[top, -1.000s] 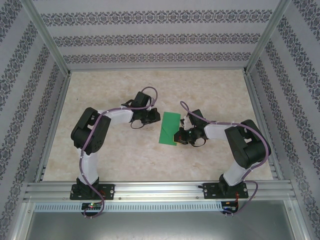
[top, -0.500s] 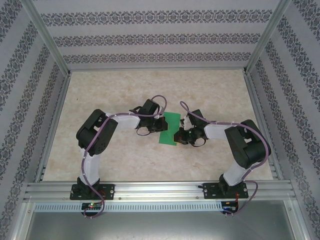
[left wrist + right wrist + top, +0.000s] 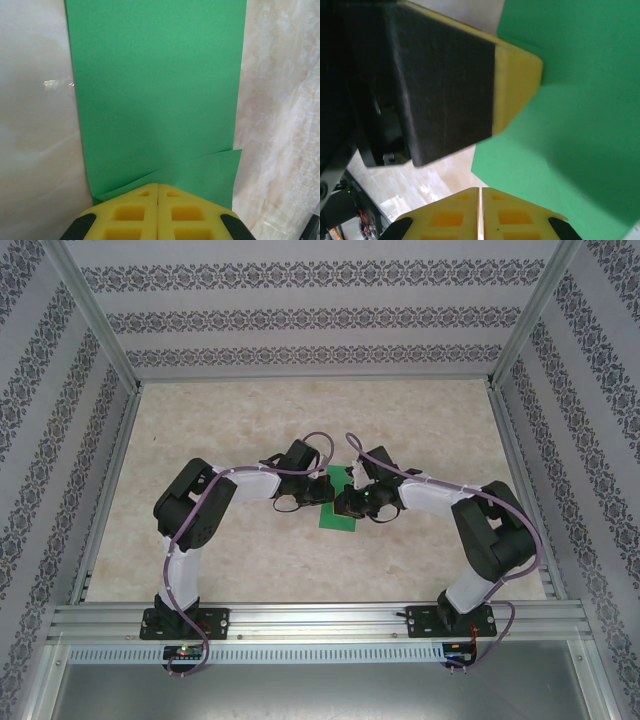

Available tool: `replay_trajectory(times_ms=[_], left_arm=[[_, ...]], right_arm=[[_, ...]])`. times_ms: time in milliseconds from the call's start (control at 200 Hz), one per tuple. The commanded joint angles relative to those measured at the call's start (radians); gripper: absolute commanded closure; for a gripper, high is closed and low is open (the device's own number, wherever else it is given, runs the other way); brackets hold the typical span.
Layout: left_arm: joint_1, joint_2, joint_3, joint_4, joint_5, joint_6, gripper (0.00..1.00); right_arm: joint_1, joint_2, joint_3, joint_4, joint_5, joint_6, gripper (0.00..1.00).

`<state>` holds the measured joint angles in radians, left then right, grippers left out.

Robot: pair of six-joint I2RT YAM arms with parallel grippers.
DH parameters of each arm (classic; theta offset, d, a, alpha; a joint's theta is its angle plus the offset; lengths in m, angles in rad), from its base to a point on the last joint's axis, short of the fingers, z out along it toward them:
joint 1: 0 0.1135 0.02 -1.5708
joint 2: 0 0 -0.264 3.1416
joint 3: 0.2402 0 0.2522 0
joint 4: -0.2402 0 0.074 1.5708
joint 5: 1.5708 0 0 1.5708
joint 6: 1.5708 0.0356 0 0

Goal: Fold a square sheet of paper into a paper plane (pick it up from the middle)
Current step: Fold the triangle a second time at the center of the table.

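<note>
The bright green folded paper sheet [image 3: 155, 85] lies on the pale marbled tabletop [image 3: 35, 150] between the arms. The left claw [image 3: 158, 187] is closed, tips on its edge; the right claw [image 3: 480, 191] is closed too, just beside.

A pale, marbled tabletop [image 3: 240, 420] is catching soft light. Walls papered in grey floral bands [image 3: 300, 310] are closing in its far, left and right edges, metal posts [image 3: 95, 315] are rising from the far corners, and a ribbed aluminium rail [image 3: 320, 620] is running along the near edge.
</note>
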<state>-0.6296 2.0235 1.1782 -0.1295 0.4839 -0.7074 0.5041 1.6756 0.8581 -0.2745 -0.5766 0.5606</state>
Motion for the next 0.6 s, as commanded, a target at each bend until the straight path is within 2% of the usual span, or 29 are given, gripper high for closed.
replay_trajectory(times_ms=[0,210,594], left_arm=[[-0.004,0.034,-0.009,-0.055,-0.075,0.031,0.92],[-0.004,0.039,-0.010,-0.049,-0.076,0.026,0.92],[-0.005,0.064,-0.011,-0.060,-0.095,0.011,0.95]], right_arm=[[-0.004,0.050,0.005,0.009,0.031,0.021,0.90],[-0.041,0.088,-0.048,0.010,0.033,0.012,0.91],[-0.071,0.013,-0.173,0.006,-0.002,0.009,0.89]])
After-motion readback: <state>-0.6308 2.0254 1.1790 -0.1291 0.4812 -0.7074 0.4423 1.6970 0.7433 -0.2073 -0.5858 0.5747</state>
